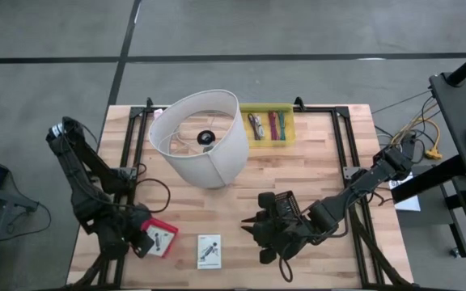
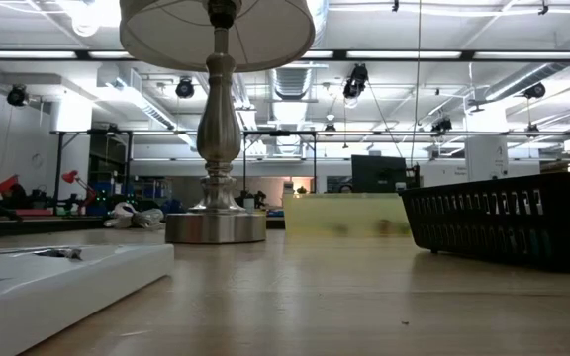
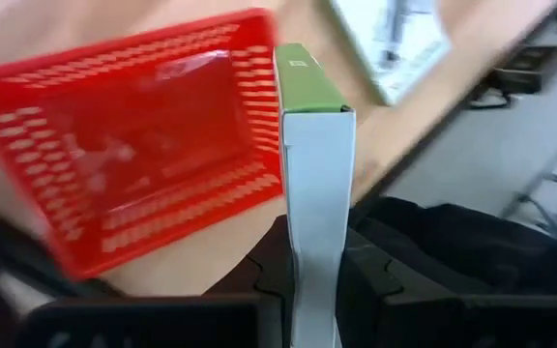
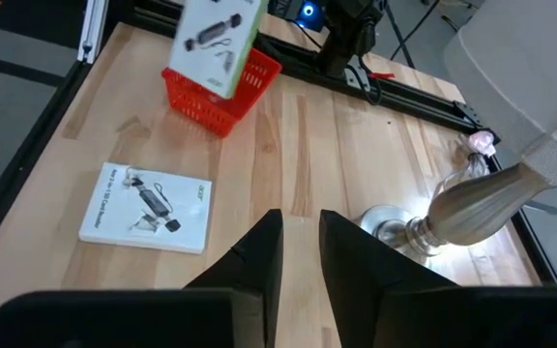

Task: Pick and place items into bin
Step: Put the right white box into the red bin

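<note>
My left gripper (image 1: 146, 240) is at the near left, shut on a white printed card box (image 3: 314, 164) with a green end. It holds the box over a red mesh bin (image 3: 133, 164), seen also in the right wrist view, box (image 4: 216, 39) above bin (image 4: 222, 89). A second white card (image 1: 209, 250) lies flat on the table near the front edge. My right gripper (image 4: 300, 232) hovers right of that card, its fingers a little apart with nothing between them. My left gripper pinches the card box by its two broad faces (image 3: 312, 275) between its two fingers, at the end away from the green one. The fingers slant downward. The box stands edge-on out of the fingers, lifted clear above the red bin.
A lamp with a large white shade (image 1: 202, 136) stands at the far centre, its metal base (image 4: 395, 227) on the table. Beside it a yellow tray (image 1: 269, 125) holds pen-like tools. A black mesh basket (image 2: 508, 222) sits by the right arm (image 1: 354, 194).
</note>
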You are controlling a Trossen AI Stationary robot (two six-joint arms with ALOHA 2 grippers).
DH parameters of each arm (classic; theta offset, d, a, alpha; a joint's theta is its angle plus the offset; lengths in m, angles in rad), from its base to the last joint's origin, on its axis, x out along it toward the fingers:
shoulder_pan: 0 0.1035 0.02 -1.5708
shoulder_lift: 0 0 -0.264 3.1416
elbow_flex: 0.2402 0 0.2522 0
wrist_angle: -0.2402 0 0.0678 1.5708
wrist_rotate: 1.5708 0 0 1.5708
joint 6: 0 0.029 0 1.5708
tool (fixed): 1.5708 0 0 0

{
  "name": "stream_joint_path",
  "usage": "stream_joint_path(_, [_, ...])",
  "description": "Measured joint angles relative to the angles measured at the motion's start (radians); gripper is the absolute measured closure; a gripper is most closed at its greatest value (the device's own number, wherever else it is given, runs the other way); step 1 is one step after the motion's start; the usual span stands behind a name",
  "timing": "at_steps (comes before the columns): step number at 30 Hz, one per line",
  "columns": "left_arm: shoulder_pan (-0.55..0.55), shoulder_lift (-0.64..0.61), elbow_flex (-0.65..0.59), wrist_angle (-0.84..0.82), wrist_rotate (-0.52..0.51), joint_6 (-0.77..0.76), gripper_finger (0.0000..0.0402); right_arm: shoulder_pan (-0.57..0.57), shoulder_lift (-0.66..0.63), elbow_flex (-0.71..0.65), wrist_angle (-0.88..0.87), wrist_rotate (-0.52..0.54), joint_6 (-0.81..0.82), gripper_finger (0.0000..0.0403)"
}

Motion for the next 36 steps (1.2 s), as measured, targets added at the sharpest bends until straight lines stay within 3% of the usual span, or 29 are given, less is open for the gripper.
stream_joint_path(12, [-0.008,-0.005,-0.040,-0.065,0.001,-0.026,0.0373,0.000,0.000,0.000,0.000,0.000,0.008,0.0346])
stream_joint_path(19, [-0.008,-0.027,-0.121,0.081,0.001,-0.029,0.0373,0.000,0.000,0.000,0.000,0.000,0.003,0.0346])
stream_joint_path(24, [-0.009,-0.032,-0.163,0.094,0.039,-0.032,0.0369,0.000,0.000,0.000,0.000,0.001,0.002,0.0346])
stream_joint_path(29, [-0.010,-0.032,-0.190,0.091,0.087,-0.054,0.0330,0.000,0.000,0.000,0.000,0.001,0.000,0.0346])
stream_joint_path(36, [-0.010,-0.037,-0.216,0.090,0.117,-0.021,0.0241,0.000,0.000,0.000,0.000,0.001,0.000,0.0346])
